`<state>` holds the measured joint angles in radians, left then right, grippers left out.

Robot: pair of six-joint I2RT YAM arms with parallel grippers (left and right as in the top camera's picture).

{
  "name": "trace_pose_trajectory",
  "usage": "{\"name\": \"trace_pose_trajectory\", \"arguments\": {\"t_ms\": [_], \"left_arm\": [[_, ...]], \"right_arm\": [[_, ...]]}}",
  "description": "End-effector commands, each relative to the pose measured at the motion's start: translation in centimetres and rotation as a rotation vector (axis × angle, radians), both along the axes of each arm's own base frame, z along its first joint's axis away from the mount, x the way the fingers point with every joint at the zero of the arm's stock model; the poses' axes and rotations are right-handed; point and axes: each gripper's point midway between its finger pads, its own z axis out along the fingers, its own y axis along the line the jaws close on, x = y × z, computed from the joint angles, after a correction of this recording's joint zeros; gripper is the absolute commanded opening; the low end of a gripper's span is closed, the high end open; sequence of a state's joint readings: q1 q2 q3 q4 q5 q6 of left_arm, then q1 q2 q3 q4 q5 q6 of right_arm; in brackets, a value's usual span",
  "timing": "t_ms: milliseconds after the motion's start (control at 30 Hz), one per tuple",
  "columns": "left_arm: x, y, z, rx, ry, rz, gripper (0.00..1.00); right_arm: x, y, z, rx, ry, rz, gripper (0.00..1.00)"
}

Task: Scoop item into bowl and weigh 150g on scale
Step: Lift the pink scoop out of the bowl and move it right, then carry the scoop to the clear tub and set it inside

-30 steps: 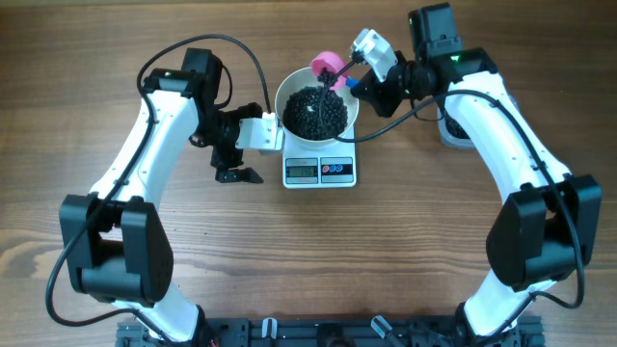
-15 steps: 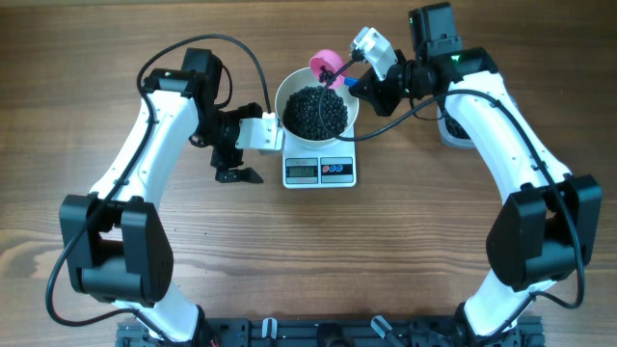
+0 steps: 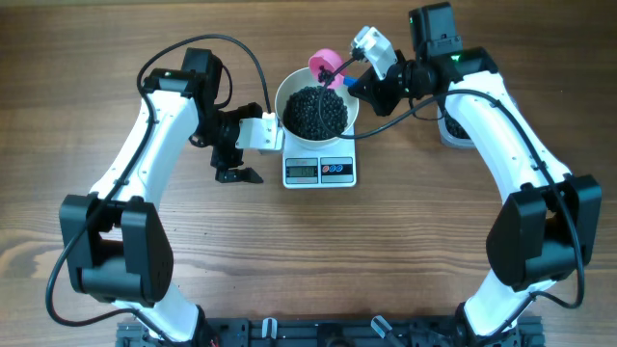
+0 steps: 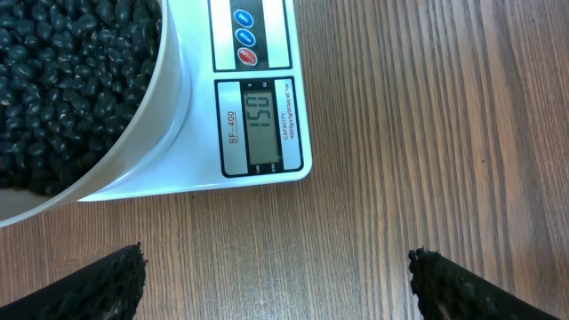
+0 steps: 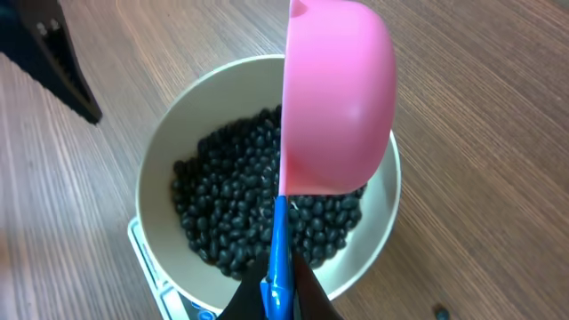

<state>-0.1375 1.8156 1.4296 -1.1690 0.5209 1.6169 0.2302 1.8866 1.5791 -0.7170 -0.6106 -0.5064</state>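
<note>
The white bowl (image 3: 281, 114) stands on the scale (image 3: 319, 172) and holds a heap of black beans, the item (image 3: 316, 112). In the left wrist view the scale's display (image 4: 264, 124) reads 150 beside the bowl (image 4: 169, 98). My right gripper (image 3: 353, 87) is shut on the blue handle (image 5: 279, 258) of a pink scoop (image 5: 338, 98). The scoop is turned on its side over the bowl's far rim (image 5: 160, 151), above the item (image 5: 231, 204). My left gripper (image 3: 249, 156) stands open just left of the scale, with only bare wood between its fingers (image 4: 277, 267).
A clear tub (image 3: 449, 130) sits at the right, mostly hidden behind the right arm. One stray bean (image 5: 440, 311) lies on the wood near the bowl. A left finger (image 5: 53, 53) shows beyond the bowl.
</note>
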Motion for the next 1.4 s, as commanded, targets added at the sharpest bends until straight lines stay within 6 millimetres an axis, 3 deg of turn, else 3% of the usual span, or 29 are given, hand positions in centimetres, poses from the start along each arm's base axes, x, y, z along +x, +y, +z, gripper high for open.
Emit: {"name": "trace_pose_trajectory", "arguments": {"t_ms": [0, 200, 267, 400, 500, 633, 800, 933, 1233, 1367], "left_arm": [[-0.2, -0.1, -0.1, 0.0, 0.008, -0.001, 1.0], [-0.2, -0.1, -0.1, 0.0, 0.007, -0.001, 1.0], [-0.2, -0.1, -0.1, 0.0, 0.008, -0.001, 1.0], [-0.2, -0.1, -0.1, 0.0, 0.008, -0.001, 1.0], [-0.2, -0.1, -0.1, 0.0, 0.008, -0.001, 1.0], [-0.2, -0.1, -0.1, 0.0, 0.008, -0.001, 1.0], [-0.2, -0.1, -0.1, 0.0, 0.008, -0.001, 1.0], [-0.2, -0.1, -0.1, 0.0, 0.008, -0.001, 1.0], [-0.2, -0.1, -0.1, -0.001, 0.008, -0.001, 1.0], [-0.2, -0.1, -0.1, 0.0, 0.008, -0.001, 1.0]], "right_arm": [[-0.1, 0.4, 3.5, 0.139, 0.007, 0.002, 0.04], [-0.7, -1.7, 7.0, 0.412, 0.098, 0.027, 0.05], [-0.3, -3.8, 7.8, 0.48, 0.128, -0.008, 0.04], [1.1, -8.9, 7.7, 0.538, 0.252, -0.22, 0.04], [1.3, -13.5, 7.3, 0.577, 0.338, -0.379, 0.04], [0.2, -18.7, 6.2, 0.603, 0.436, -0.543, 0.04], [-2.2, -23.3, 2.2, 0.44, 0.577, -0.782, 0.04], [-4.2, -25.0, -0.3, 0.277, 0.653, -0.889, 0.04], [-7.0, -27.7, -2.8, 0.032, 0.718, -0.999, 0.04], [-6.4, -26.5, -2.8, 0.039, 0.733, -1.019, 0.04]]}}
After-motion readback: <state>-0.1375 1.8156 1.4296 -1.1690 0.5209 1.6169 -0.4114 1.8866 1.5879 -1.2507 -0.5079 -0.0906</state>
